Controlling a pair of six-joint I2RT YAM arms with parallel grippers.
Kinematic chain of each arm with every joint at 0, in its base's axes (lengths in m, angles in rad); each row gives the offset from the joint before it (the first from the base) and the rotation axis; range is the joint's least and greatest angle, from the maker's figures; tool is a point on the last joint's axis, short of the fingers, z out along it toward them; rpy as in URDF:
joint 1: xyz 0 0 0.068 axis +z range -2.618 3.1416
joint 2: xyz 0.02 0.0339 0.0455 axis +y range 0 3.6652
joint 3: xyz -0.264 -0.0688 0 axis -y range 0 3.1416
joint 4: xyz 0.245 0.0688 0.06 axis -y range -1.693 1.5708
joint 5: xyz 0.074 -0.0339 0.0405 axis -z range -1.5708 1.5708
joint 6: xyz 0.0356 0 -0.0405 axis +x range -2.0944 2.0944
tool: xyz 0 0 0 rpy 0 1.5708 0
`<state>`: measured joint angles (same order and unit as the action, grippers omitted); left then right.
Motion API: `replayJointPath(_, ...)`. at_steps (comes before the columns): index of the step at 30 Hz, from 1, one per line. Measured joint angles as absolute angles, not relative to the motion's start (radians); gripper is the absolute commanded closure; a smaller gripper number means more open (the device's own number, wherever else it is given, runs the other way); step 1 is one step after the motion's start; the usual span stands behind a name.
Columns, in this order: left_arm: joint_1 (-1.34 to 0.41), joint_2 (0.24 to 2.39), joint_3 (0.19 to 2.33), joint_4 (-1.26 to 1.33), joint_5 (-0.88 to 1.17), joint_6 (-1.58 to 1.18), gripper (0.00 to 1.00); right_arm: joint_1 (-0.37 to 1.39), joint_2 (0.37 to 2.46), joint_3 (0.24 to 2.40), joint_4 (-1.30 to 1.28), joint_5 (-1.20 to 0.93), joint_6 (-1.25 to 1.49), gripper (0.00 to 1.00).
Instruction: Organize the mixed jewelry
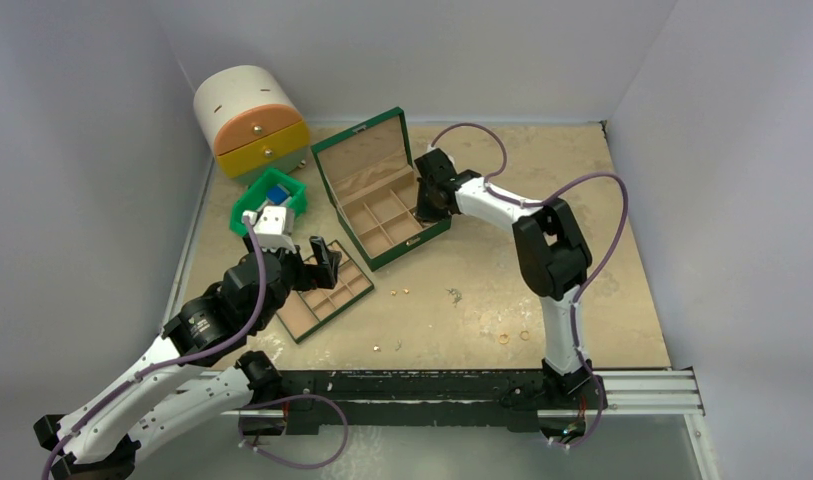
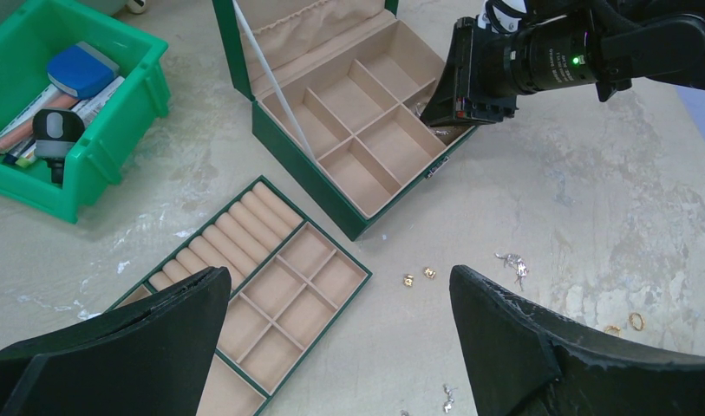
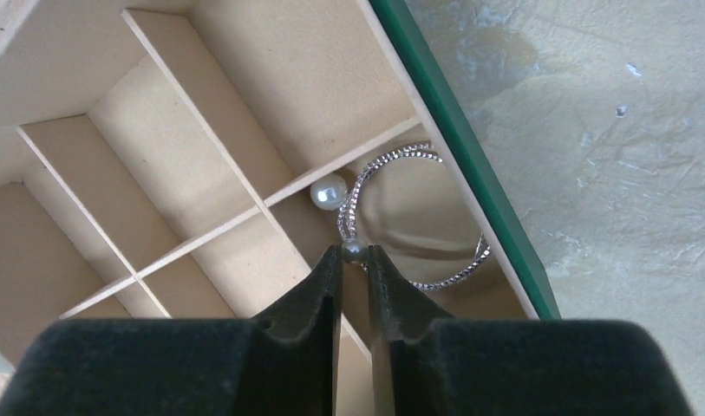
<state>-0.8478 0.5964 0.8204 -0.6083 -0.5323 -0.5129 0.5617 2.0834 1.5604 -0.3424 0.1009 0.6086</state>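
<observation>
Right gripper [image 3: 355, 260] pinches a small round pearl [image 3: 354, 250] over the box [image 3: 473, 182] corner.
Glittery silver hoops [image 3: 399, 154] lie just beyond; left gripper [image 2: 338, 282] is spread wide.

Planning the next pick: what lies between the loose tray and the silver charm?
Two gold studs lie between tray and charm; the left wrist view shows it best.

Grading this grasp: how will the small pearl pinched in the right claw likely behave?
The pearl is round and glossy, so probably slippery in the right claw. It looks tiny, likely light. Released, it would probably stay attached to the silver hoops.
</observation>
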Motion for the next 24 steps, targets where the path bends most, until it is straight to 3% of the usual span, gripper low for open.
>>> replayJointPath(4, -0.848, 0.596, 0.820, -0.608, -0.533, -0.513, 0.02, 0.562, 2.094, 1.573, -0.342, 0.091, 0.609, 0.67)
replayJointPath(15, -0.848, 0.596, 0.820, -0.608, -0.532, -0.513, 0.02, 0.562, 2.087, 1.576, -0.336, 0.111, 0.604, 0.50)
replayJointPath(24, -0.848, 0.596, 0.820, -0.608, -0.532, -0.513, 0.02, 0.561, 2.054, 1.576, -0.370, 0.120, 0.602, 0.48)
